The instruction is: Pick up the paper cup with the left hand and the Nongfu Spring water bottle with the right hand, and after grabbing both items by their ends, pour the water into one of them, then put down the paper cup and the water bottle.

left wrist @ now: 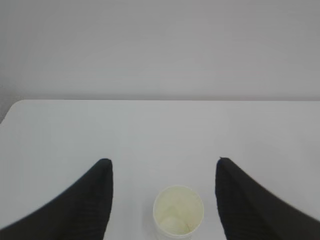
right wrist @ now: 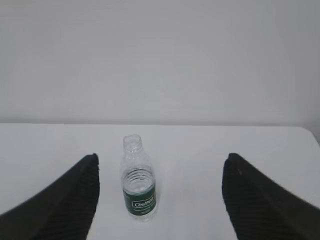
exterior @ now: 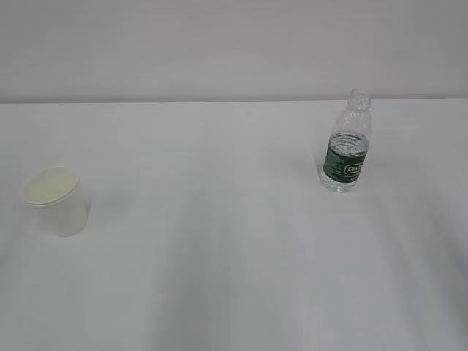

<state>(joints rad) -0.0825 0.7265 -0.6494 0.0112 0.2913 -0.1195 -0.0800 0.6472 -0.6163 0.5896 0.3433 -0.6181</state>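
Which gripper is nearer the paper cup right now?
Left. The cup stands ahead of and below the part-open left gripper's jaws, untouched. The right gripper faces the bottle instead, across the table from the cup.

Exterior view: looks down at a slant across the white table toward the far wall, taking in the paper cup at left and the water bottle at right. Left wrist view: close, low, facing the far wall, shares the cup. Right wrist view: likewise, shares the bottle.
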